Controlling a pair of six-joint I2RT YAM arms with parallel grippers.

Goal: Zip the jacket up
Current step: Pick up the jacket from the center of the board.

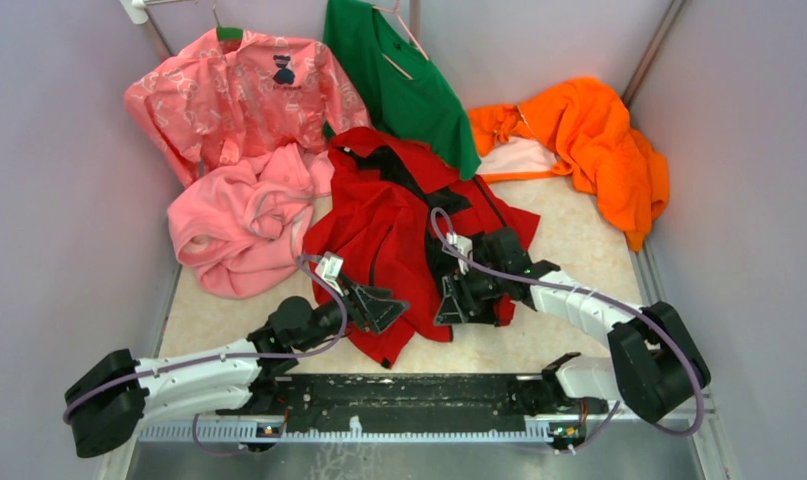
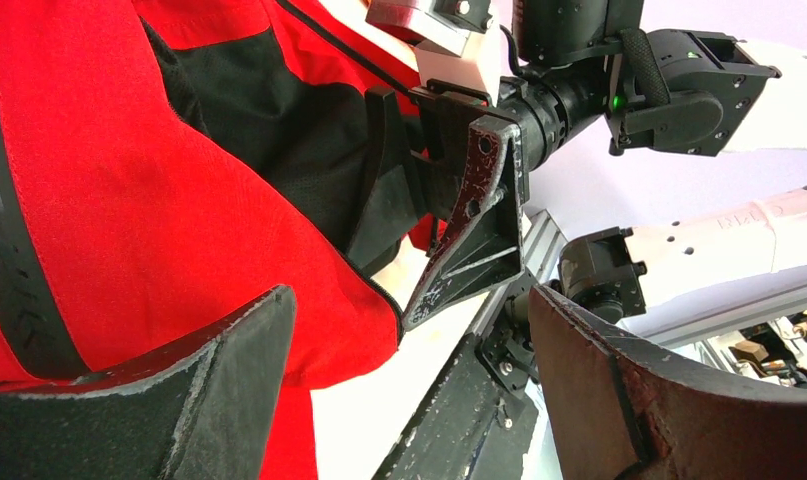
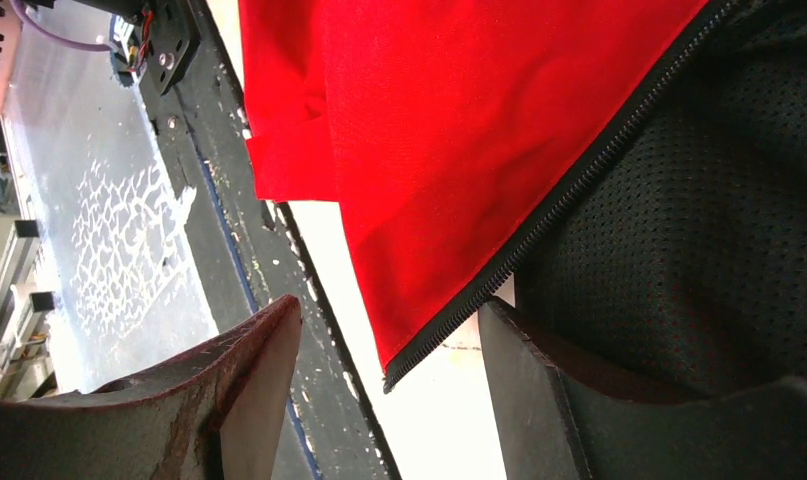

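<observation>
Left arm [image 1: 194, 380], lower left, and right arm [image 1: 594, 308], lower right, share white link shells and black joint housings; a lilac cable [image 1: 569, 288] loops along each; black wedge-shaped fingers [image 2: 479, 230] are scuffed; a green light [image 2: 615, 101] glows near the right wrist.

I see the jacket [image 1: 374, 235] bright red with black mesh lining [image 3: 699, 200]; far shirt [image 1: 229, 95] patterned pink, top [image 1: 399, 80] green.

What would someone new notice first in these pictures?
A bright red jacket lies open mid-table, its dark lining showing and the zipper undone. The open left fingers and right fingers sit at its near edge. Around it are a crumpled pink garment on the left, a green top behind and an orange garment back right.
</observation>
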